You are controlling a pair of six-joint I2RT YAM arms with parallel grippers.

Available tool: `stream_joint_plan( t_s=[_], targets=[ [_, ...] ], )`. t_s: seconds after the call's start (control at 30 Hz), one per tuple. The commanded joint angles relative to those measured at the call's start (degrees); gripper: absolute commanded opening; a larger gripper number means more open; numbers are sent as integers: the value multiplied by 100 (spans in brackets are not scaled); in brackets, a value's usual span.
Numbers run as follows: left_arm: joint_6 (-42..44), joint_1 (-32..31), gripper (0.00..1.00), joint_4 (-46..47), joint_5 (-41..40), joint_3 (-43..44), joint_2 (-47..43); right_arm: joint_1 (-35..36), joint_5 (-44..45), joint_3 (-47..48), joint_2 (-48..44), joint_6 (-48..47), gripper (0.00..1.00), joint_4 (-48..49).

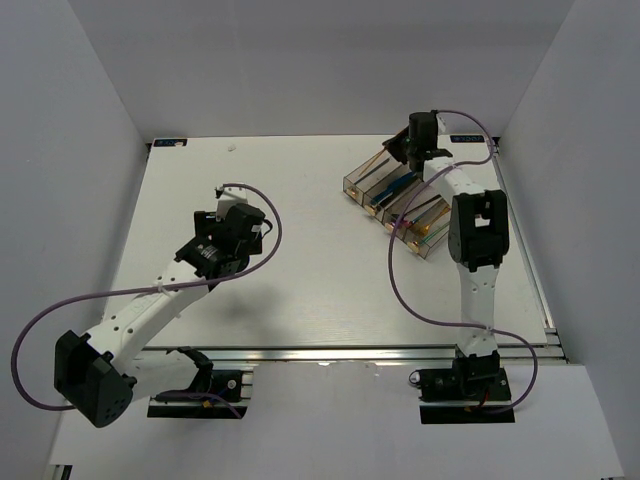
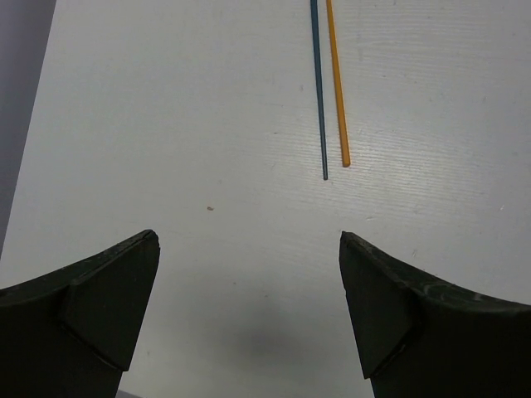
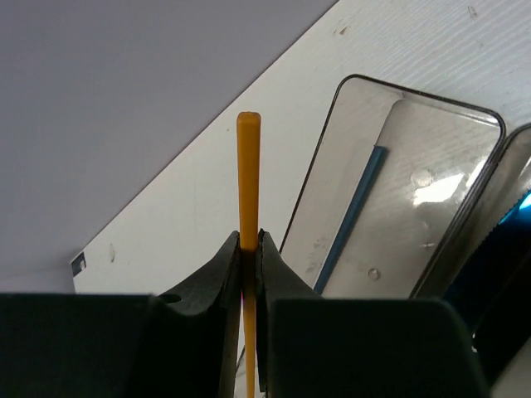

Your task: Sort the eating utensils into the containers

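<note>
My right gripper [image 3: 249, 236] is shut on an orange chopstick [image 3: 248, 174], which sticks out past the fingertips. It is held just left of the end container [image 3: 332, 124], and a thin blue chopstick [image 3: 353, 217] lies inside that container. In the top view the right gripper [image 1: 415, 145] hovers at the far end of the four joined containers [image 1: 352, 185]. Those hold a blue knife [image 1: 398, 184] and other cutlery. My left gripper [image 2: 249, 240] is open and empty, well above the table. Ahead of it an orange chopstick [image 2: 337, 83] and a thin blue one [image 2: 319, 91] lie side by side.
The white table [image 1: 300, 290] has grey walls on three sides. The right arm's upper link [image 1: 478, 230] stands beside the near end of the containers. A purple cable [image 1: 400, 280] loops over the table by the right arm.
</note>
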Motion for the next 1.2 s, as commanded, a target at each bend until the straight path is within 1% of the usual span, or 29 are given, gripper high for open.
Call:
stream_joint_plan(
  t_s=[0.0,0.1,0.13,0.2,0.23,0.3,0.33,0.4,0.43,0.47,0.53,0.73,0.77,0.83,0.87,0.9,0.97,1.0,1.03,1.07,1.1,1.13,1.17],
  targets=[
    [108,2,98,360,42,-145,-235,47,317,584,252,-245,0,-209],
    [91,2,98,334,121,-154,-85,3,317,533,331,-175,0,-157],
    [90,2,98,317,130,-137,-7,-6,299,489,323,-175,6,-105],
    [90,2,98,299,130,-110,29,3,299,392,288,-157,15,-78],
    [99,2,98,290,139,-110,38,3,291,331,253,-149,24,-78],
    [82,2,98,299,139,-101,21,3,273,121,138,-148,32,96],
    [73,2,98,299,148,-93,3,3,255,76,103,-148,43,124],
    [64,11,98,308,165,-75,-15,3,229,40,24,-192,60,107],
    [38,11,98,290,191,-75,-15,3,246,57,-2,-219,75,72],
    [20,11,98,273,183,-49,-15,3,273,66,-63,-271,81,28],
    [-15,20,98,246,174,-31,-15,-14,343,23,-143,-315,88,-7],
    [-269,99,98,194,86,215,47,-32,405,-285,-722,-491,89,10],
    [-418,151,98,185,69,267,99,-23,396,-320,-889,-552,89,19],
    [-769,248,98,132,77,469,336,3,256,-312,-1065,-903,89,-8],
    [-867,283,98,114,199,548,450,38,325,-242,-1266,-1052,89,-286],
    [-989,336,98,97,279,653,590,134,430,-215,-1373,-1454,89,-445],
    [-1227,564,98,105,489,952,1073,301,798,-223,-1794,-1913,89,-919],
    [-1271,695,98,105,812,1075,1258,432,1044,-372,-1943,-2115,89,-1052],
    [-1368,966,98,105,998,1311,1643,460,1038,-512,-2267,-2326,89,-1167],
    [-1386,1100,98,158,1209,1418,1821,451,846,-714,-2453,-2328,89,-1229],
    [-1369,1231,98,289,1629,1515,2005,330,122,-1264,-2620,-2319,89,-1212],
    [-1290,1363,96,342,1729,1655,2181,259,-364,-1548,-2944,-2319,89,-1186],
    [-1263,1382,92,325,1704,2013,2557,214,-1013,-1899,-3147,-2276,89,-1133]
  ],
)
